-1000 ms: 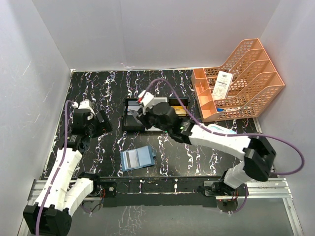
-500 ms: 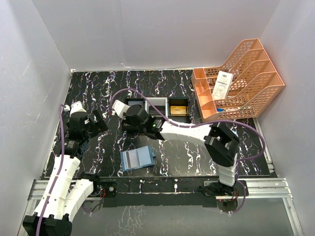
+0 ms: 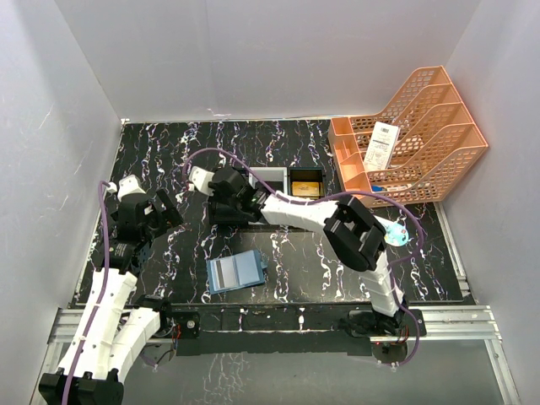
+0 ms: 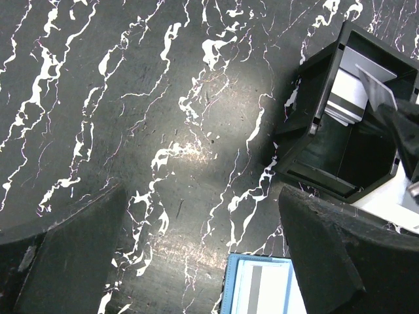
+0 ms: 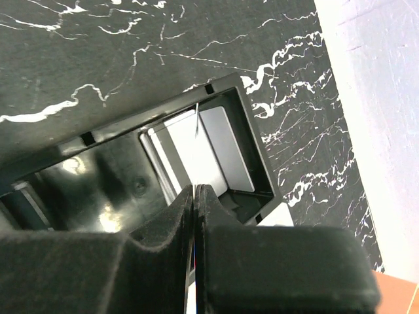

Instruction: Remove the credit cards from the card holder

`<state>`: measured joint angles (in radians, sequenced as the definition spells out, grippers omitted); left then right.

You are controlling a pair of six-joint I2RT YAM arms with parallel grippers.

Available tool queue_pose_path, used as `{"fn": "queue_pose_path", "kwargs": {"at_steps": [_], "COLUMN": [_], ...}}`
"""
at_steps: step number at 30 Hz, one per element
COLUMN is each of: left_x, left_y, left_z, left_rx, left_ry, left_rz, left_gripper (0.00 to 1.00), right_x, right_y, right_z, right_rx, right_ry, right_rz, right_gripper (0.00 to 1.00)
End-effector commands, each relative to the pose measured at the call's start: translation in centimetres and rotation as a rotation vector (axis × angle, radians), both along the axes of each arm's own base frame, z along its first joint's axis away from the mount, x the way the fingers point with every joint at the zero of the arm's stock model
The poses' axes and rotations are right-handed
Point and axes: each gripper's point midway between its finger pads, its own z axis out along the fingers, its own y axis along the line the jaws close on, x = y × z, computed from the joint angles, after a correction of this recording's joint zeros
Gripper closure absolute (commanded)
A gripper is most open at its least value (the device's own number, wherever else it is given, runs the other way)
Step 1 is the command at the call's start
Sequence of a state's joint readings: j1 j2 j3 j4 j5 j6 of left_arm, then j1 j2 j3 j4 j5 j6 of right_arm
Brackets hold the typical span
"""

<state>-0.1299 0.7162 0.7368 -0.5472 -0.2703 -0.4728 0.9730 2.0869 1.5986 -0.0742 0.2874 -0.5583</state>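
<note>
The teal card holder [image 3: 236,272] lies open on the table in front of the black tray [image 3: 283,221]; its pale inner pocket shows at the bottom of the left wrist view [image 4: 262,288]. My right gripper [image 3: 221,201] hangs over the tray's left compartment, shut on a thin greyish credit card [image 4: 376,86]. In the right wrist view this card [image 5: 197,121] is edge-on, sticking up from the shut right gripper [image 5: 196,190]. Pale cards [image 5: 219,147] lie flat in that compartment. A gold card [image 3: 305,187] rests in the right compartment. My left gripper [image 3: 169,209] is open and empty over bare table [image 4: 203,252].
An orange file rack [image 3: 413,135] stands at the back right with a white barcoded slip [image 3: 381,145] in it. A white-and-light-blue oval case [image 3: 395,233] lies behind the right arm's elbow. White walls close in the table on three sides.
The right arm has lowered its shut gripper over the tray's left compartment. The left arm has drawn back a little to the left.
</note>
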Motion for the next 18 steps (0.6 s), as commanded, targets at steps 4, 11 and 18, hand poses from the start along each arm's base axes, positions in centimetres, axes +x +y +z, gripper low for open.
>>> {"fn": "queue_pose_path", "kwargs": {"at_steps": [4,11,18], "left_x": [-0.2,-0.1,-0.1], "left_y": [0.5,0.2,0.1], "left_z": [0.6,0.8,0.8], "left_rx": [0.009,0.002,0.002], "left_ry": [-0.016,-0.028,-0.032], "left_rz": [0.023,0.006,0.001], "left_gripper": [0.01,0.01,0.01], "right_x": [4.3,5.5,6.1], "right_y": [0.8,0.8,0.2], "right_z": [2.5,1.4,-0.3], "right_rx": [0.040,-0.029,-0.135], "right_ry": [-0.078,-0.067,-0.080], "right_rz": [0.075,0.142,0.143], "right_gripper": [1.00,1.00,1.00]}}
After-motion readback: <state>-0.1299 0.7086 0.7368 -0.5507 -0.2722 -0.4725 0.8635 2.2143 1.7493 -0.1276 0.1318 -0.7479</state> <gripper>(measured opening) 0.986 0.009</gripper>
